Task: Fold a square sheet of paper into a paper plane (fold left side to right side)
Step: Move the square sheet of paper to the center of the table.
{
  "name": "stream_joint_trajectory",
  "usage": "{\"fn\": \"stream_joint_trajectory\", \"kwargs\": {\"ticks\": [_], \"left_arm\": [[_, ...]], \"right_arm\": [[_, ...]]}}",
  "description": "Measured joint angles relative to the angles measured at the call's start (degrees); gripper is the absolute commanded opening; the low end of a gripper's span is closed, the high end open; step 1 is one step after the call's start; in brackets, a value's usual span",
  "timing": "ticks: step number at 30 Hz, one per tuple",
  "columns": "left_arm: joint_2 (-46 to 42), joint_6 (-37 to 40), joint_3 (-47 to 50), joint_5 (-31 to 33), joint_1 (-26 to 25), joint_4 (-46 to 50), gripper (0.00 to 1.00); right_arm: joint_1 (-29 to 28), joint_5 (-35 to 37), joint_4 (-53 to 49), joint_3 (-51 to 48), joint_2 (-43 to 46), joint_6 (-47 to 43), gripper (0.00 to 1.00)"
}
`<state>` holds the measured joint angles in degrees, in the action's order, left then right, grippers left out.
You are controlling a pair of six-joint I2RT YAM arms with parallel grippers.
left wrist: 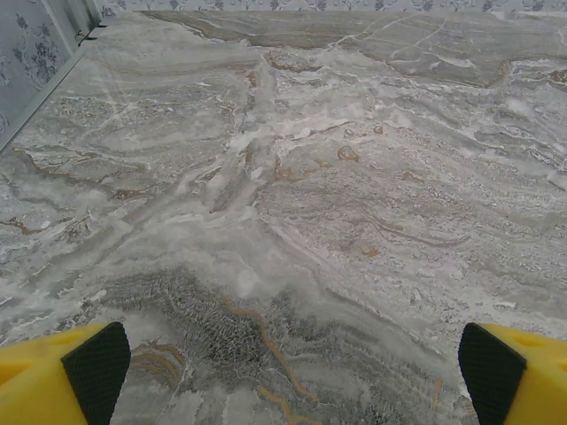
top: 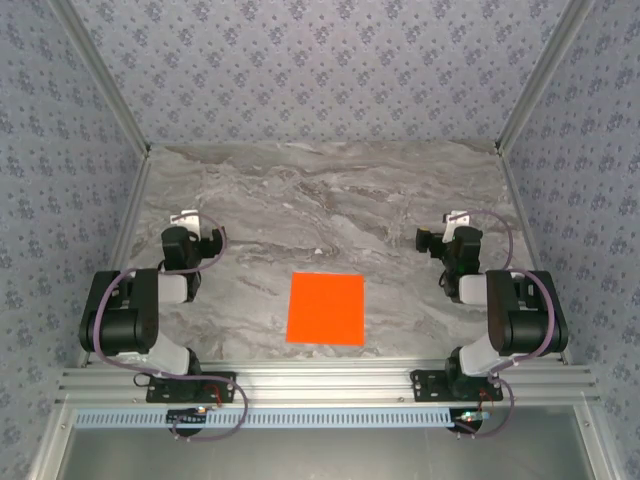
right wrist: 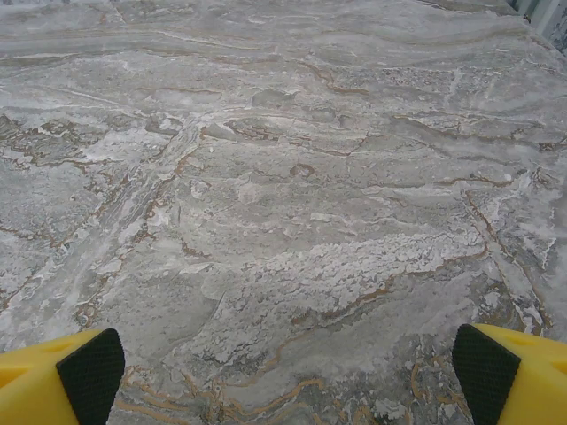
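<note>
top: high behind near edge, looking down | wrists: low, close, looking forward | shared: marbled tabletop (top: 330,200)

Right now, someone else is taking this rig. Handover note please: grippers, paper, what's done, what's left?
Left gripper: open, empty, over bare table.
Right gripper: open, empty, also over bare table.
The square sheet of paper lies flat near the table's near edge, between the two arms, and neither gripper touches it.
Done: nothing; no fold or crease is visible.
Left: every fold, starting with the left side over to the right side.
</note>
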<state>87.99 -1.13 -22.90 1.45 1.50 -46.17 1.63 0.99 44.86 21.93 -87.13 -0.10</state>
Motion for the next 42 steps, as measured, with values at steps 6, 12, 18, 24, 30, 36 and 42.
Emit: {"fn": "stream_joint_trajectory", "kwargs": {"ticks": [6, 12, 18, 24, 30, 36, 42], "left_arm": [[0.0, 0.0, 0.0, -0.2, 0.0, 0.07, 0.98], [0.0, 0.0, 0.0, -0.17, 0.0, 0.07, 0.98], [0.0, 0.0, 0.0, -0.17, 0.0, 0.07, 0.98], [-1.09, 0.0, 0.0, 0.2, -0.2, 1.86, 0.98], [-16.87, -1.57, -3.3, 5.81, -6.95, 17.75, 0.98], [-27.32, -16.39, -15.17, 3.15, -10.21, 38.49, 0.98], [-31.71, -31.32, -9.79, -6.75, -11.8, 46.73, 0.98]], "right_arm": [[0.0, 0.0, 0.0, 0.0, 0.0, 0.0, 1.0], [0.0, 0.0, 0.0, 0.0, 0.0, 0.0, 1.0], [0.0, 0.0, 0.0, 0.0, 0.0, 0.0, 1.0], [0.17, 0.26, -1.97, 0.44, 0.72, 0.07, 1.0], [2.14, 0.48, -18.69, 5.9, 14.49, 2.47, 1.0], [-5.35, -1.46, -35.08, 12.83, 28.33, 5.4, 1.0], [-29.03, -1.38, -49.13, 14.01, 30.97, 12.52, 1.0]]}}
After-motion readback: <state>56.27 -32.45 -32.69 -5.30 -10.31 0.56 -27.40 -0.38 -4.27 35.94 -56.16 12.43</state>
